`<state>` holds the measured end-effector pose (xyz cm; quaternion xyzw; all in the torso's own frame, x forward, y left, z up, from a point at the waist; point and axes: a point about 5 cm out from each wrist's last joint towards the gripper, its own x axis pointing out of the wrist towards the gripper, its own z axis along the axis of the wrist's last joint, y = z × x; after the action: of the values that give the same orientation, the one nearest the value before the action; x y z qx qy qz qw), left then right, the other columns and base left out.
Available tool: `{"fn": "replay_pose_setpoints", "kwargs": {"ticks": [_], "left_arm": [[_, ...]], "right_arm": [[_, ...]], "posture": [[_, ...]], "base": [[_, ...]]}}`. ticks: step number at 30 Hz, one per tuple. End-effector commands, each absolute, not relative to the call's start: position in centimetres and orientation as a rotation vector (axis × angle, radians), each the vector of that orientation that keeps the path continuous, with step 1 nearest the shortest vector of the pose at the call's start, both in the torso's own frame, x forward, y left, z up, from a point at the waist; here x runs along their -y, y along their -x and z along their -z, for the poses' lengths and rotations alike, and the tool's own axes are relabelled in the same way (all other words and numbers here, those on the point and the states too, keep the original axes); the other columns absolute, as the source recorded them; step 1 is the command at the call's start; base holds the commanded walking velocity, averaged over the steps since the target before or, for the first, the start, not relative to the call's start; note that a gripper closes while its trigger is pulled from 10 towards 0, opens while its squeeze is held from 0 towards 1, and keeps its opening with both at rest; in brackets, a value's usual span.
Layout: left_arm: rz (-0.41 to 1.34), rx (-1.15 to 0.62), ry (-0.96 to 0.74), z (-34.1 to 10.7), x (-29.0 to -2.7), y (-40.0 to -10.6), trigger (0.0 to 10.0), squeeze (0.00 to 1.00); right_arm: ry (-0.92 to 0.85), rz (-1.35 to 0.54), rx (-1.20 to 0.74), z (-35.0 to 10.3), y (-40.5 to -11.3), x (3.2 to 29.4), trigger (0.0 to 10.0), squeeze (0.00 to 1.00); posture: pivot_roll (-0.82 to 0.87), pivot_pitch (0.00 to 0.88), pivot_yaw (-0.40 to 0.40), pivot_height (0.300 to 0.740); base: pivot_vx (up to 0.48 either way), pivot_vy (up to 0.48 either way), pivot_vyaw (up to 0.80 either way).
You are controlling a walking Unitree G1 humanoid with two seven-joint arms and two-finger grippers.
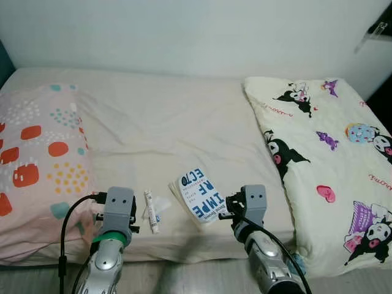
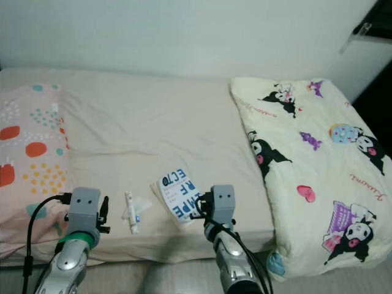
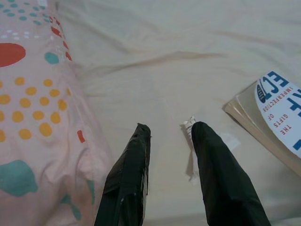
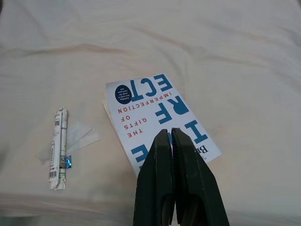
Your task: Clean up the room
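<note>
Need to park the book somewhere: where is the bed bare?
The sheet is bare between the pink pillow and the cartoon blanket, back to the wall. The near edge is crowded: book, white tube, both claws.

A bed [image 1: 153, 122] with a cream sheet runs along a white wall. At its left end lies a pink pillow [image 1: 37, 165] with red, yellow and teal spots, reaching the front edge. Over the right end is spread a pale yellow quilt [image 1: 324, 165] printed with cartoon figures, hanging past the front edge. Near the middle of the front edge lie a white book [image 1: 199, 196] with blue lettering and, just left of it, a small white tube [image 1: 150, 211] on a scrap of clear wrapper
</note>
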<state>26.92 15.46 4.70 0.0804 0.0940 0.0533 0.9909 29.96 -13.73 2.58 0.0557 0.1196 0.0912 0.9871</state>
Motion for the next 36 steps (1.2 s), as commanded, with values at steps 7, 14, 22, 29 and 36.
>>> {"fn": "replay_pose_setpoints", "kwargs": {"ticks": [7,14,22,29,36], "left_arm": [[-0.092,-0.224,-0.163,-3.94,-15.24,-26.56,10.0,0.00],[-0.078,-0.221,-0.188,-3.83,-15.17,-26.28,10.0,0.00],[-0.074,-0.220,-0.191,-3.87,-15.37,-26.23,10.0,0.00],[-0.065,-0.224,-0.200,-3.86,-15.43,-26.31,10.0,0.00],[-0.071,-0.244,-0.200,-3.85,-15.47,-26.76,10.0,0.00]], "right_arm": [[-0.123,-0.146,-0.290,-1.59,-29.36,14.24,10.0,0.00],[-0.142,-0.162,-0.295,-1.53,-29.34,13.95,10.0,0.00],[-0.167,-0.173,-0.300,-1.47,-29.33,13.64,10.0,0.00],[-0.161,-0.176,-0.298,-1.48,-29.33,13.55,10.0,0.00],[-0.167,-0.163,-0.290,-1.75,-29.64,13.60,10.0,0.00]], "posture": [[0.04,0.040,-0.026,0.740],[0.04,0.030,-0.024,0.740],[0.05,0.023,-0.019,0.740],[0.05,0.026,-0.020,0.740],[0.05,0.049,-0.022,0.740]], "base": [[0.000,0.267,0.00],[0.000,0.069,0.00],[0.000,0.000,0.00],[0.000,0.000,0.00],[0.000,0.000,0.00]]}}
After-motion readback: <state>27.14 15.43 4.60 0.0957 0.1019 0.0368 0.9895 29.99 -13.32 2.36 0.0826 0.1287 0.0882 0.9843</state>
